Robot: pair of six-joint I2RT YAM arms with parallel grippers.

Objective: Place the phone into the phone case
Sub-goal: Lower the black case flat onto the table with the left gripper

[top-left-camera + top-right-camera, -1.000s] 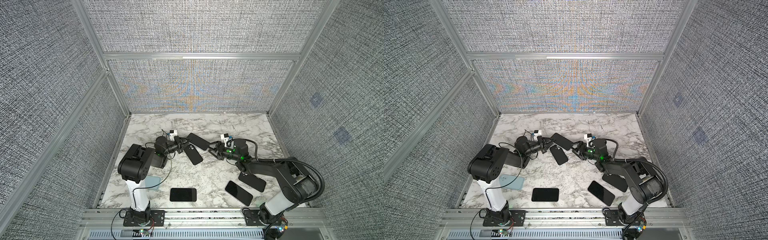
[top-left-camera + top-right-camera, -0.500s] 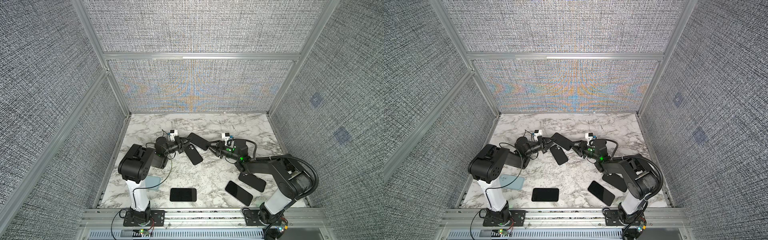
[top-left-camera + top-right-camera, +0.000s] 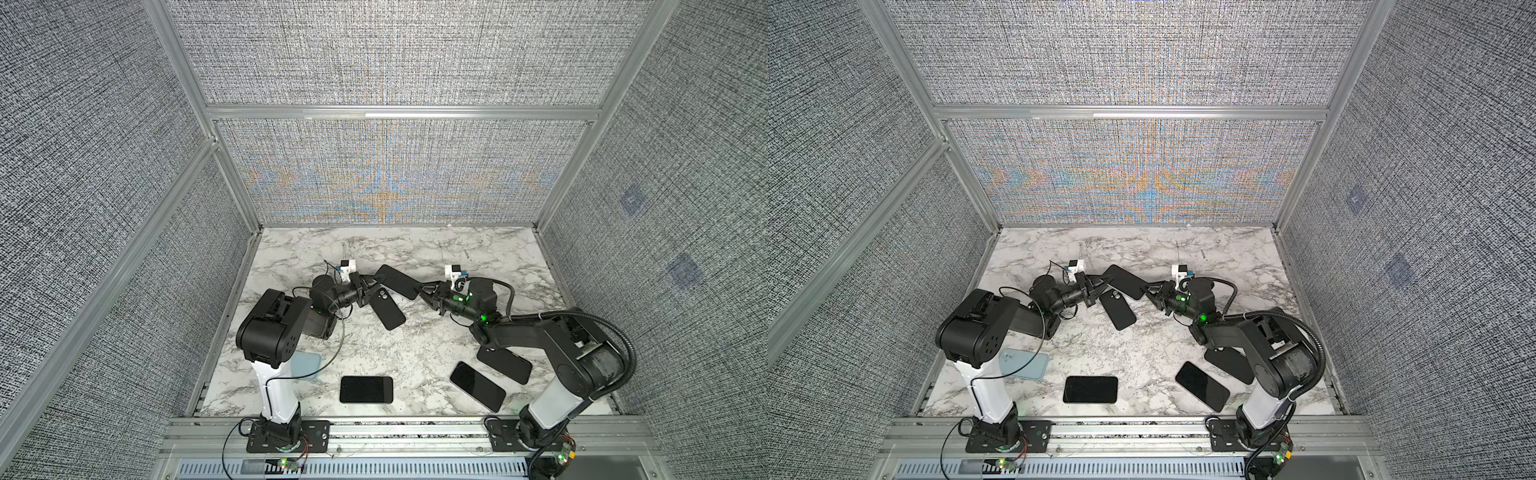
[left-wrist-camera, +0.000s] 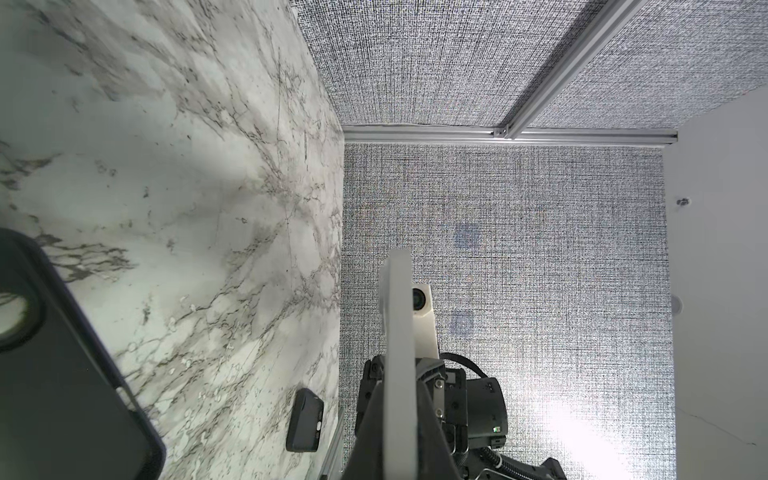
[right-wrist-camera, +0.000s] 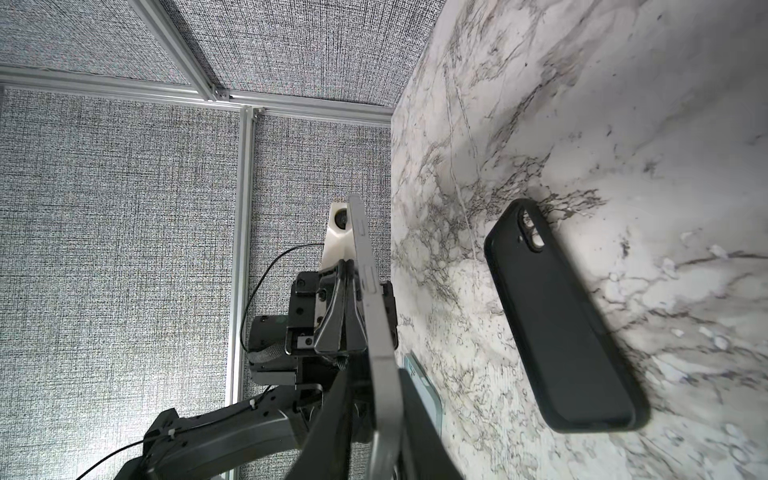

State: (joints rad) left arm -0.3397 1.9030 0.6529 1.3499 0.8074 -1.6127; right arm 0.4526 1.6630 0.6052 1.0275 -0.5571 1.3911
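Right wrist: phone (image 5: 368, 291) within right claw (image 5: 374, 382)

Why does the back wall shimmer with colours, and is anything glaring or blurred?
In both top views the back wall shows orange-blue ripples, likely a camera artefact of its fine weave; in the left wrist view a white glare patch hides the weave, and the near case looks soft.

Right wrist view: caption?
Flat grey phone edge-on, left gripper shut on far end, right gripper around near end; black phone case on marble table.
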